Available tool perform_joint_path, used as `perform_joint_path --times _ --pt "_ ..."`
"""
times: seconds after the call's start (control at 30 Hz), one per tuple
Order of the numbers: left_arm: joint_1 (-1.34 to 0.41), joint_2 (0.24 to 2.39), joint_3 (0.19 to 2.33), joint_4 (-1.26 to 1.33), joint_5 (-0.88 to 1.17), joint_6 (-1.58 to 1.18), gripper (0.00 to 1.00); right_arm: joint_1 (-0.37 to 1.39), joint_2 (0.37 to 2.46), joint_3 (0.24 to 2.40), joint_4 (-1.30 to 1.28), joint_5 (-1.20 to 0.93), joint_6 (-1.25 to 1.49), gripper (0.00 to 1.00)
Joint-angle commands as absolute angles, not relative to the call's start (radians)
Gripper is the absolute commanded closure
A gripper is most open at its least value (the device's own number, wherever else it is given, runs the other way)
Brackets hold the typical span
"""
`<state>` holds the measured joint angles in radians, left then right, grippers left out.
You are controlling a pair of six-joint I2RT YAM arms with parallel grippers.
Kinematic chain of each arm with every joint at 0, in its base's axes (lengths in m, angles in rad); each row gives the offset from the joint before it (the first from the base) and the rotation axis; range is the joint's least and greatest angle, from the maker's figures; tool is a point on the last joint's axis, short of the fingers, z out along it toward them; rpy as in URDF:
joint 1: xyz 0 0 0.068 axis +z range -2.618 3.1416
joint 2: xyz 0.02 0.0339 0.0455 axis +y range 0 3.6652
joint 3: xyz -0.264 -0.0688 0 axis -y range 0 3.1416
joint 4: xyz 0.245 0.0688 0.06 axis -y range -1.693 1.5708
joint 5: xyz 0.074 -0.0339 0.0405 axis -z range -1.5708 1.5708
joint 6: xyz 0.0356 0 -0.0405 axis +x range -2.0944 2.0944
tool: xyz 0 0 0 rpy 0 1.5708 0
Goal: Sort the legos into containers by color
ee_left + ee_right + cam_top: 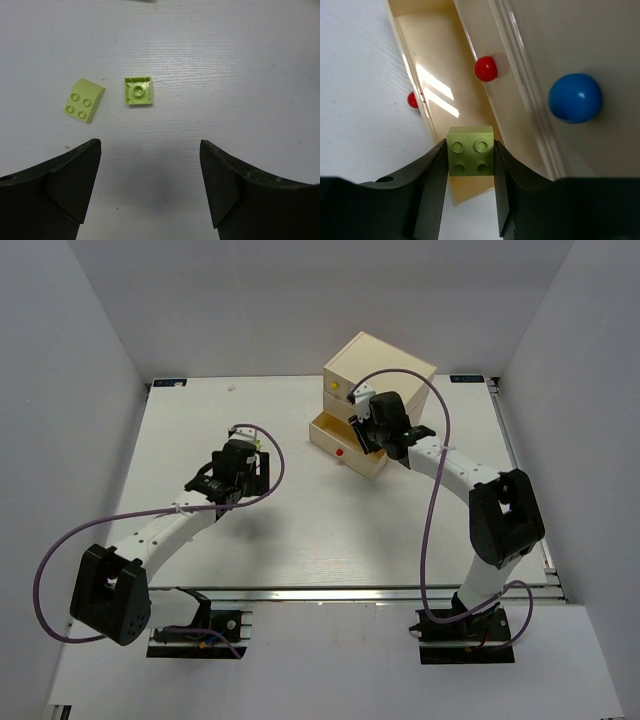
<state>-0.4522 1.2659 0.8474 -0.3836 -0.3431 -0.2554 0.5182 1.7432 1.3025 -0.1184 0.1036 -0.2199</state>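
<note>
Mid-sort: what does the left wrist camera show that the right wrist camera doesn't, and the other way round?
Left wrist only: two loose lime legos on the table, a studs-up brick and an upturned brick, ahead of the left fingers, which stand wide apart with nothing between them.
Right wrist only: the right fingers clamped on a held brick at the open drawer, plus a red knob and a blue knob.
Both: white table, dark fingers, lime-yellow legos.
</note>
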Motion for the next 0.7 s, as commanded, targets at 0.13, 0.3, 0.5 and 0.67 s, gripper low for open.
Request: perform_joint_path --times 0.13,0.3,0.5,0.67 --pt "-0.443 1.275 0.885 -0.393 -0.318 -0.275 0.1 0.523 1.766 1.345 -0.146 0.172 -0.187 0.68" --pt "-0.443 1.339 0.896 -0.402 -0.299 -0.278 0.1 0.518 1.769 1.359 -0.172 0.121 -0.184 0.48" --pt "-0.423 1.391 0.91 -0.393 -0.282 -0.281 0.11 0.515 1.75 1.356 -0.173 0.091 -0.175 0.41" --pt "-0.405 1.431 0.922 -0.371 -0.262 -0.273 0.19 0.511 1.568 1.22 -0.098 -0.167 -0.21 0.91"
